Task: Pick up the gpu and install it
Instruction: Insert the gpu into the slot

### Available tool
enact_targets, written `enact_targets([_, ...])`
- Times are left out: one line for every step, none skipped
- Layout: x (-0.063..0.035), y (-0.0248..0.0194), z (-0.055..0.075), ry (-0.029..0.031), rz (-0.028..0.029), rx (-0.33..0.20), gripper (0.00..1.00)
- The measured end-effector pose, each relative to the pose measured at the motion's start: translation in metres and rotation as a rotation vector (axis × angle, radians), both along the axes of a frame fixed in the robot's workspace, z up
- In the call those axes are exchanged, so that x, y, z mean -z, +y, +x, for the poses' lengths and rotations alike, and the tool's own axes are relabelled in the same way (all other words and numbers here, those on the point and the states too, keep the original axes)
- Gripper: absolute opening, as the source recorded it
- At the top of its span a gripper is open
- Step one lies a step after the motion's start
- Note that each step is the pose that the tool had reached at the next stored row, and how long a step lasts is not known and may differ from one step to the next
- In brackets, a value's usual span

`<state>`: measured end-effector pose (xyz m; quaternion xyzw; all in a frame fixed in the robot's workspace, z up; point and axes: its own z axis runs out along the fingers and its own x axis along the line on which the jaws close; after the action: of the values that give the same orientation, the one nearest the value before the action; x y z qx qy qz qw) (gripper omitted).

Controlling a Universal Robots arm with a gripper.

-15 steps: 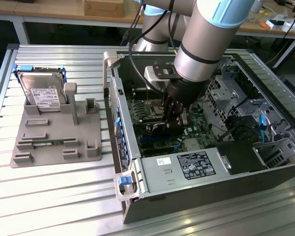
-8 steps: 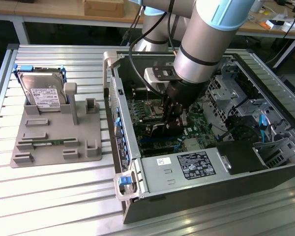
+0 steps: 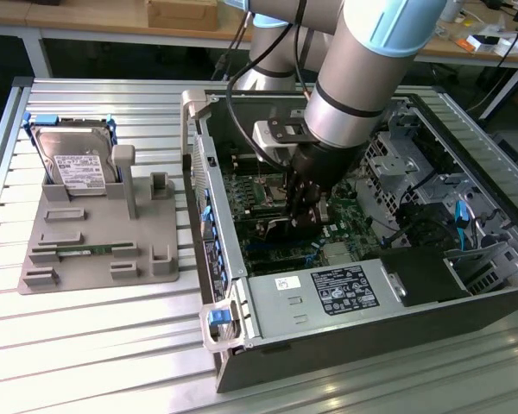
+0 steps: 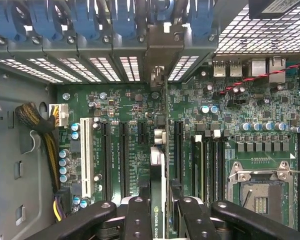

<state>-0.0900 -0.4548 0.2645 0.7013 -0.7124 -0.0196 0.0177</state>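
The arm reaches down into the open computer case (image 3: 345, 285), where the gripper (image 3: 300, 211) hangs over the green motherboard (image 4: 130, 107). Its jaws are closed on the gpu (image 4: 160, 195) — held edge-on between the fingers (image 4: 137, 220), upright over the expansion slots. On the exterior view's left, a grey holder (image 3: 95, 250) carries a hard drive (image 3: 73, 164).

Silver boxy hard drive with white label (image 3: 72, 162) stands upright at the grey moulded fixture tray's (image 3: 86, 259) far corner; narrow green memory stick (image 3: 85, 251) lies near its front edge.
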Motion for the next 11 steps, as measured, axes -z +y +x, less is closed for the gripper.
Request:
enact_targets([0.0000, 0.0000, 0.000, 0.0000, -0.0001, 0.000, 0.26])
enact_targets([0.0002, 0.0000, 0.000, -0.0001, 0.0001, 0.000, 0.26])
enact_targets([0.0003, 0.0000, 0.000, -0.0003, 0.0005, 0.000, 0.27])
enact_targets([0.0003, 0.0000, 0.001, -0.0002, 0.0004, 0.000, 0.33])
enact_targets([0.0002, 0.0000, 0.001, -0.0002, 0.0001, 0.000, 0.40])
enact_targets([-0.0017, 0.0000, 0.001, -0.0001, -0.0002, 0.000, 0.40])
enact_targets([-0.0065, 0.0002, 0.001, -0.0006, 0.0001, 0.000, 0.40])
enact_targets([-0.0183, 0.0033, 0.001, -0.0019, 0.0000, 0.000, 0.40])
enact_targets([-0.0263, 0.0081, 0.001, -0.0029, -0.0010, 0.000, 0.32])
enact_targets([-0.0313, 0.0119, 0.001, -0.0032, -0.0029, 0.000, 0.25])
enact_targets([-0.0360, 0.0145, 0.001, -0.0033, -0.0047, 0.000, 0.19])
